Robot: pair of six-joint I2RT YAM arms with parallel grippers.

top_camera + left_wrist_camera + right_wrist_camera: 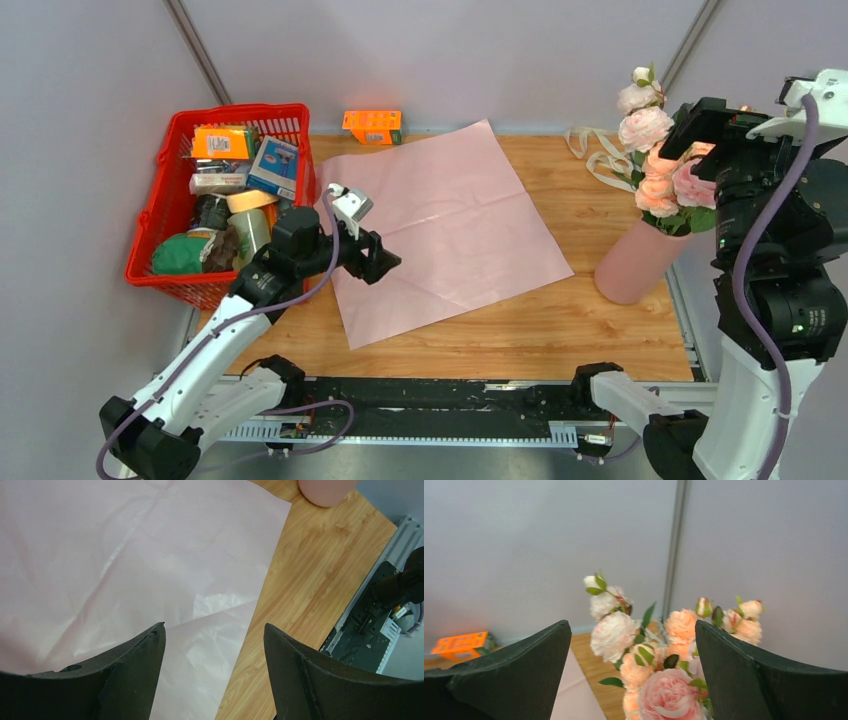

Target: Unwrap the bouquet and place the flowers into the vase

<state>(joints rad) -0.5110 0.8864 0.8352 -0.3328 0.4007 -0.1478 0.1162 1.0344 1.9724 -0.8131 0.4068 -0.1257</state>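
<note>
Wooden table (600, 330), seen from above, with the lilac-pink wrapping sheet (450, 220) lying open and flat across its middle and a red grocery basket (185, 287) at the left edge. The dusty-pink vase (635, 265) stands near the right edge, just beside the sheet's right corner, its long axis upright. The flowers (655, 160) are in it, stems hidden inside and peach-pink blooms fanning above the rim. The right gripper (631, 630) hangs directly beside the blooms, fingers spread wide with the roses framed between them and nothing grasped; whether either finger touches a petal cannot be told. The left gripper (214, 627), less widely spread and also empty, hovers over the sheet's near-left part, well apart from the vase. The cream ribbon (595, 150) lies loose behind the vase. Judged from this layout, the task looks essentially complete; the right arm is the nearer, and its way clear lies upward along the stem axis
</note>
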